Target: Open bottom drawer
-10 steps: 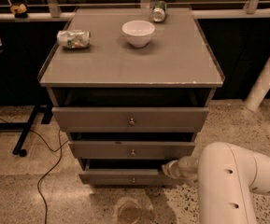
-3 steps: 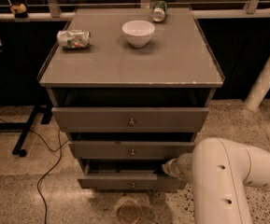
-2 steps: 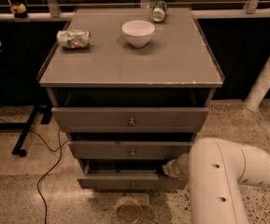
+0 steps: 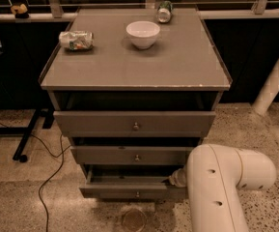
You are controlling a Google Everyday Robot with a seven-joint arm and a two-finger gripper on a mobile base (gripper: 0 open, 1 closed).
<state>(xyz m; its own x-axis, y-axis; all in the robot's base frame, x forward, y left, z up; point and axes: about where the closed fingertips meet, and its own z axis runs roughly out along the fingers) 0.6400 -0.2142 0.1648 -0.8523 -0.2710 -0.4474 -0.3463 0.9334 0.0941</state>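
Note:
The bottom drawer [image 4: 129,191] is the lowest, narrowest grey front of the cabinet, with a small round metal knob [image 4: 137,194]. It stands pulled out a little, so a strip of its inside shows above the front. My gripper [image 4: 176,178] is at the drawer's right end, just above its top edge, mostly hidden behind my white arm [image 4: 221,187]. The middle drawer [image 4: 136,154] and the top drawer [image 4: 135,123] sit above it.
On the cabinet top [image 4: 177,62] are a white bowl [image 4: 143,34], a crushed can [image 4: 76,39] at left and a green can [image 4: 164,11] at the back. A black cable [image 4: 52,170] runs over the floor at left. A white post [image 4: 276,76] stands at right.
The bottom drawer has slid out toward me. My arm has drawn back with it and shifted left in the picture.

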